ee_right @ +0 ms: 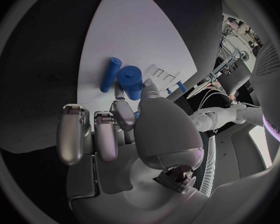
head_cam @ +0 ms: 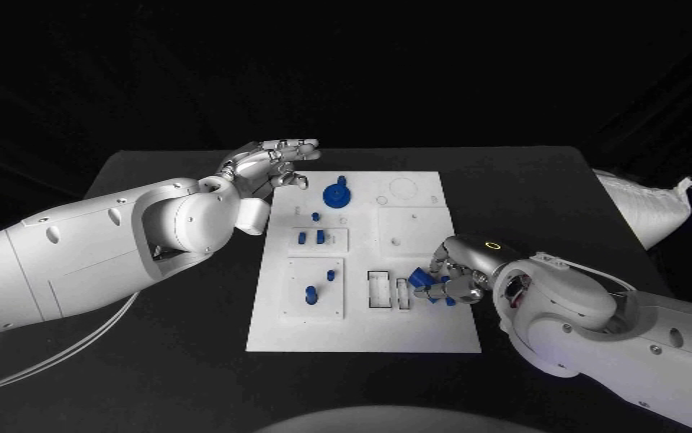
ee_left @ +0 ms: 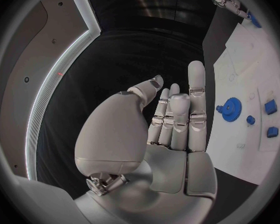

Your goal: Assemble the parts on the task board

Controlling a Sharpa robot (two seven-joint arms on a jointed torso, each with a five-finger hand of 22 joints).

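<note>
The white task board (head_cam: 411, 338) lies mid-table. My right hand (head_cam: 450, 271) is curled low over its near right part, and a small blue part (ee_right: 137, 115) shows pinched between thumb and finger. Between its thumb and fingertip is a blue cylinder (ee_right: 130, 79), with a blue rod (ee_right: 110, 73) beside it; they appear as a blue cluster (head_cam: 421, 278) in the head view. My left hand (head_cam: 271, 163) hovers above the board's far left corner with its fingers straight and nothing in it. A blue gear (head_cam: 336, 194) lies on the board just right of that hand, also seen as the gear (ee_left: 230, 107).
Small blue blocks (head_cam: 310, 237) sit in the board's middle left panel, and two more blue pieces (head_cam: 320, 288) lie nearer on the left. An open rectangular slot (head_cam: 378, 289) is beside the right hand. Black table (head_cam: 173, 353) surrounds the board.
</note>
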